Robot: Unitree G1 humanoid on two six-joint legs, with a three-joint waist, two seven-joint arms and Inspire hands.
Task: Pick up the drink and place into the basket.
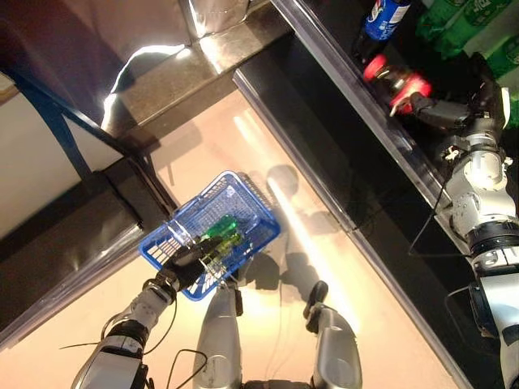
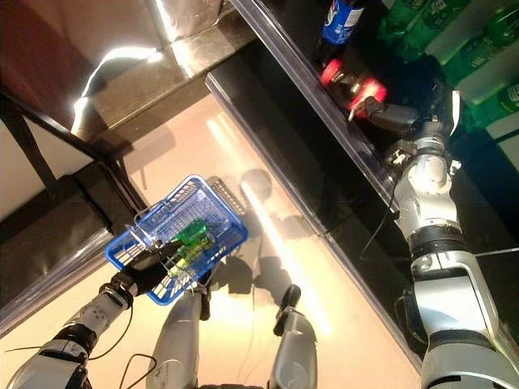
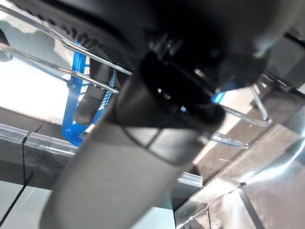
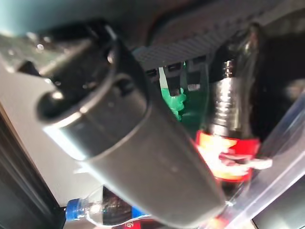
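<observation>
- The robot's left hand (image 1: 185,261) was curled round the wire handles of a blue plastic shopping basket (image 1: 243,203) and held it low over the pale floor (image 1: 381,324), in front of the robot.
- A green bottle (image 1: 220,225) already lay inside the basket, near the handle side.
- The right arm reached up and to the side into a dark shelf (image 1: 324,89) behind a clear plastic lip along the shelf's front edge.
- The right hand (image 1: 442,113) sat at a dark cola bottle with a red label (image 1: 391,79), which lay on its side on the shelf just behind that front edge.
- From the head views the fingers pointed at the bottle and appeared to touch it, but I could not tell whether they had closed round it; the wrist view showed the bottle just past the hand and no fingers clearly wrapped.
- A blue-labelled dark bottle (image 1: 383,18) stood further along the shelf, and green bottles (image 1: 454,24) were ranked behind.
- In my judgement the step in hand was the grasp: the drink was still on the shelf, not lifted.
- The next move would call for a firm wrap round the bottle's body, a lift clear of the plastic lip without knocking its neighbours, then a swing across and down to the basket, well apart from the shelf.
</observation>
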